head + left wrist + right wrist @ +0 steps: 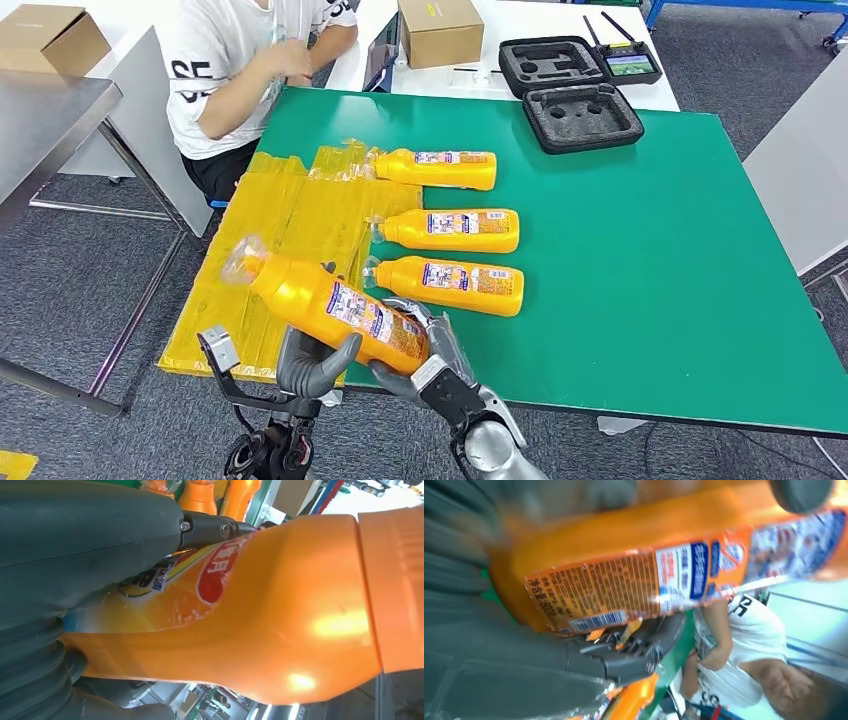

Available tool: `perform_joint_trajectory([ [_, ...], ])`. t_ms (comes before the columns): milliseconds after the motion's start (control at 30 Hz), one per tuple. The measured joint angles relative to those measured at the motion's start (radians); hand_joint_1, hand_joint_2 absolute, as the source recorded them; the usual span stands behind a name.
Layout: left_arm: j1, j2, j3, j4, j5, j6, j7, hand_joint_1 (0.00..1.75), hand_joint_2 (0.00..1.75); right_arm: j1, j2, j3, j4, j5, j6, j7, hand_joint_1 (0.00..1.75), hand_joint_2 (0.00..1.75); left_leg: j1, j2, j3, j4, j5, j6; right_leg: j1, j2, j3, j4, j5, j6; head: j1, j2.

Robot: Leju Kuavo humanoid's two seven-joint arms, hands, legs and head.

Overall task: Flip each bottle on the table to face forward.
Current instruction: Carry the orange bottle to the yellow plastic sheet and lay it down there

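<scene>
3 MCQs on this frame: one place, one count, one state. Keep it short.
1. Where is the held bottle?
A. above the table's near left edge
B. by the foam case
C. on the floor

2. How many bottles lie on the table?
A. one
B. three
C. five

3. What holds the held bottle?
A. left hand alone
B. both hands
C. the person

Key: 1 A, it hangs over the near left edge. 2 B, three lie in a column. 3 B, left hand and right hand both grip it.
</scene>
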Motion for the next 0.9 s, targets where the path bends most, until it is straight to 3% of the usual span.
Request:
perform_joint_trajectory([
  [200, -0.006, 0.000, 0.002, 0.012, 0.019, -0.020, 0.001, 0.00, 1.75, -0.005, 0.006, -0.007, 0.025, 0.049, 0.027, 0.015, 1.75, 1.75, 0.000, 0.000, 0.000, 0.000, 0.000, 0.000, 0.000, 0.000, 0.000, 0.000, 0.000, 0.000, 0.000, 0.000],
  [233, -0.005, 0.000, 0.003, 0.014, 0.020, -0.023, 0.002, 0.28, 1.75, -0.006, 0.007, -0.009, 0.029, 0.057, 0.029, 0.016, 1.75, 1.75, 0.000, 0.000, 0.000, 0.000, 0.000, 0.000, 0.000, 0.000, 0.000, 0.000, 0.000, 0.000, 0.000, 0.000],
  [333, -0.003, 0.000, 0.003, 0.020, 0.020, -0.030, 0.002, 1.59, 1.75, -0.008, 0.008, -0.011, 0.040, 0.074, 0.031, 0.018, 1.75, 1.75, 0.000, 0.000, 0.000, 0.000, 0.000, 0.000, 0.000, 0.000, 0.000, 0.000, 0.000, 0.000, 0.000, 0.000],
  [367, -0.002, 0.000, 0.003, 0.021, 0.020, -0.034, 0.002, 1.74, 1.75, -0.008, 0.008, -0.011, 0.044, 0.078, 0.032, 0.018, 1.75, 1.75, 0.000, 0.000, 0.000, 0.000, 0.000, 0.000, 0.000, 0.000, 0.000, 0.000, 0.000, 0.000, 0.000, 0.000],
  [800, -0.002, 0.002, 0.010, 0.035, 0.021, -0.050, -0.001, 1.75, 1.75, -0.013, 0.013, -0.011, 0.074, 0.088, 0.041, 0.017, 1.72, 1.75, 0.000, 0.000, 0.000, 0.000, 0.000, 0.000, 0.000, 0.000, 0.000, 0.000, 0.000, 0.000, 0.000, 0.000],
  [900, -0.004, 0.002, 0.011, 0.037, 0.019, -0.050, -0.001, 1.75, 1.75, -0.018, 0.016, -0.010, 0.079, 0.094, 0.035, 0.017, 0.44, 1.75, 0.000, 0.000, 0.000, 0.000, 0.000, 0.000, 0.000, 0.000, 0.000, 0.000, 0.000, 0.000, 0.000, 0.000],
])
